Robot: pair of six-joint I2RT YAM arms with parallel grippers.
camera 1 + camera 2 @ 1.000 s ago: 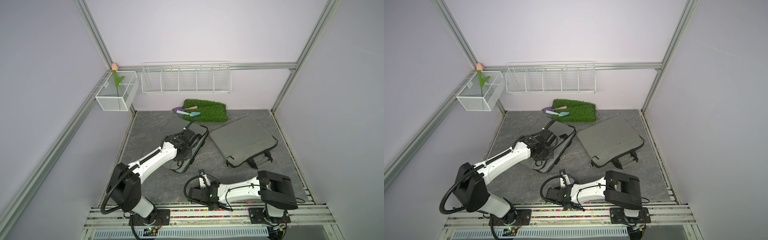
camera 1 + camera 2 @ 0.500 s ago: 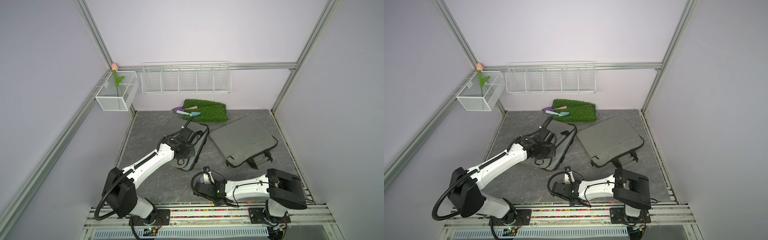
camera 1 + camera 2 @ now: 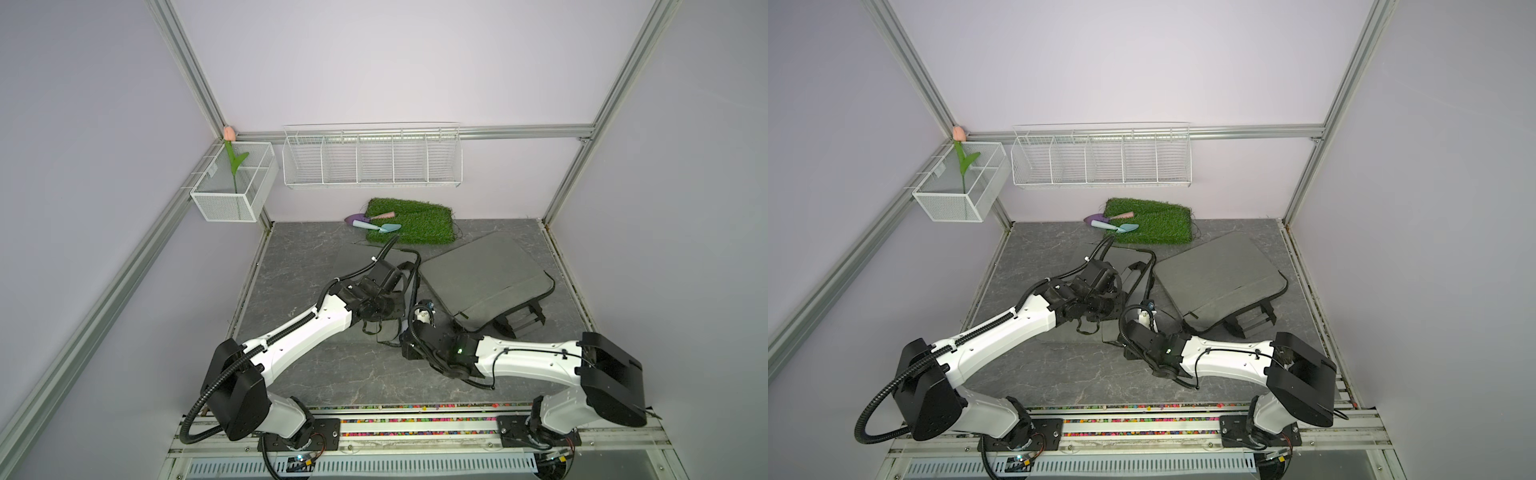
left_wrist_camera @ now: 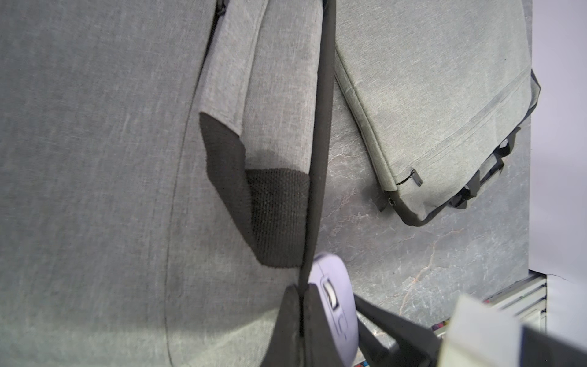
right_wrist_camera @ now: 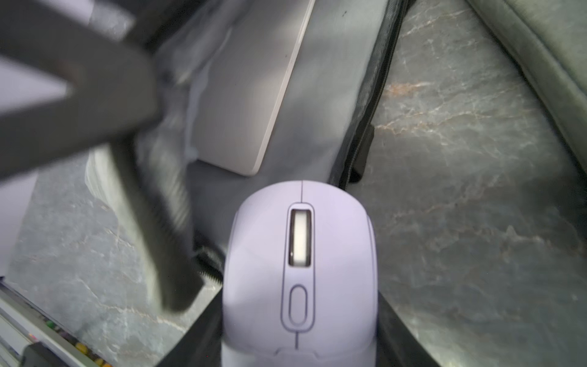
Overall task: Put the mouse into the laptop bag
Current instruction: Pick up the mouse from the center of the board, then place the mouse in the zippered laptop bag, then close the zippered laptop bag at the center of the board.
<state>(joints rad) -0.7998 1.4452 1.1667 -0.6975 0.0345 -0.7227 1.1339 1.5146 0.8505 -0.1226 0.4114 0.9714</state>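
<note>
The lilac mouse (image 5: 300, 270) sits between the black fingers of my right gripper (image 5: 300, 317), which is shut on it and points at the mouth of the open grey laptop bag (image 3: 351, 259). A silver laptop (image 5: 254, 95) lies inside on the bag's grey lining. My left gripper (image 4: 300, 317) is shut on the bag's black edge trim (image 4: 320, 159) and holds the flap up. In the left wrist view the mouse (image 4: 333, 286) shows right beside that trim. In both top views the two grippers, left (image 3: 384, 309) and right (image 3: 411, 332), meet at the bag's near corner.
A second grey bag (image 3: 478, 270), zipped shut with black handles, lies just to the right (image 3: 1217, 270). A green grass mat (image 3: 411, 222) with two small trowels is at the back. Wire baskets (image 3: 372, 160) hang on the wall. The front rail (image 3: 415, 419) carries both arm bases.
My right arm has risen from the table near the front rail and reached toward the bag's mouth. My left arm has drawn the bag's flap up and slightly to the right.
</note>
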